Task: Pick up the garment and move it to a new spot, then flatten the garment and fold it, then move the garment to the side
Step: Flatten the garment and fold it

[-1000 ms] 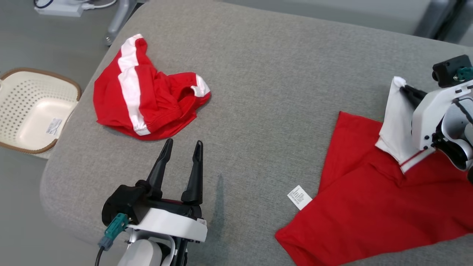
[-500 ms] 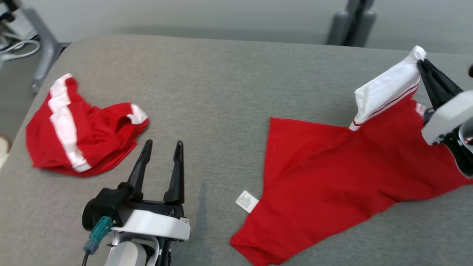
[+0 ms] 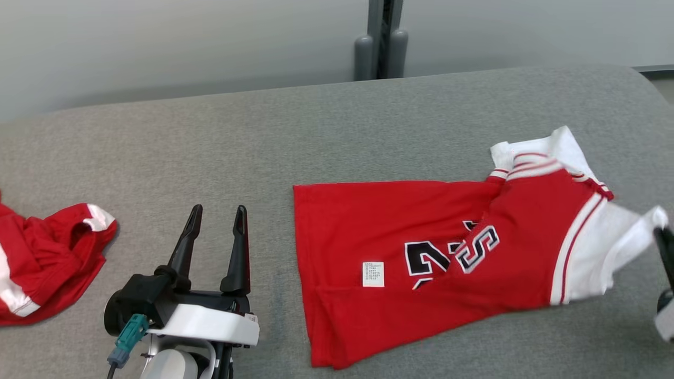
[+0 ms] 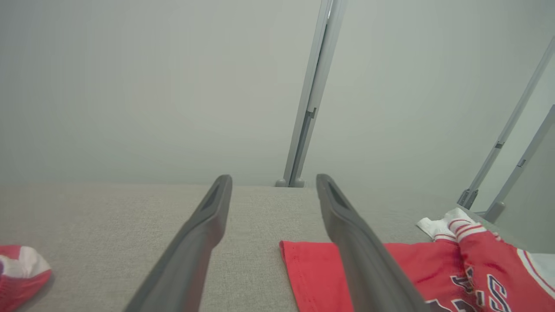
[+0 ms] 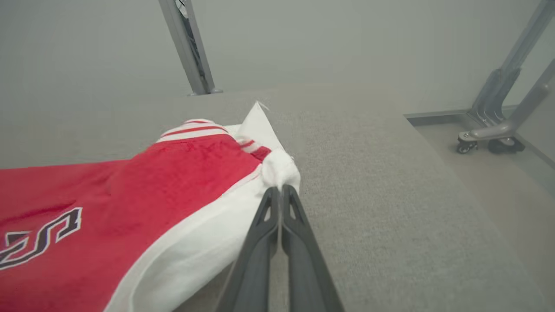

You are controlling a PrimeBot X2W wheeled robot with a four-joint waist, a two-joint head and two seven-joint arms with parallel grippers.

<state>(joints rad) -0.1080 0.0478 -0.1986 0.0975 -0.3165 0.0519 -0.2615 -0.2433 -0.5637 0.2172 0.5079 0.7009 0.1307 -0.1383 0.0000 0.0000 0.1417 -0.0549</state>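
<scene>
The garment [image 3: 368,221] is a red jersey with white sleeves and black-and-white lettering. It lies spread on the grey padded table [image 3: 337,131], right of centre. My right gripper [image 3: 660,232] sits at the view's right edge, shut on the tip of a white sleeve. In the right wrist view the right gripper [image 5: 279,190] pinches bunched white cloth, with the garment [image 5: 130,186] stretching off to the left. My left gripper [image 3: 217,216] stands open and empty, just left of the jersey's hem. The left wrist view has the left gripper [image 4: 273,180] over bare table, with the garment [image 4: 433,268] at lower right.
A second crumpled red-and-white garment [image 3: 47,258] lies at the table's left end, also in the left wrist view [image 4: 17,268]. A grey metal post [image 3: 380,42] stands behind the table. A wheeled frame leg [image 5: 490,134] is on the floor beyond the table's right end.
The head camera has swung to the right. My right gripper has carried the white sleeve to the right, and the jersey now lies flatter with its lettering showing. The left gripper has stayed open.
</scene>
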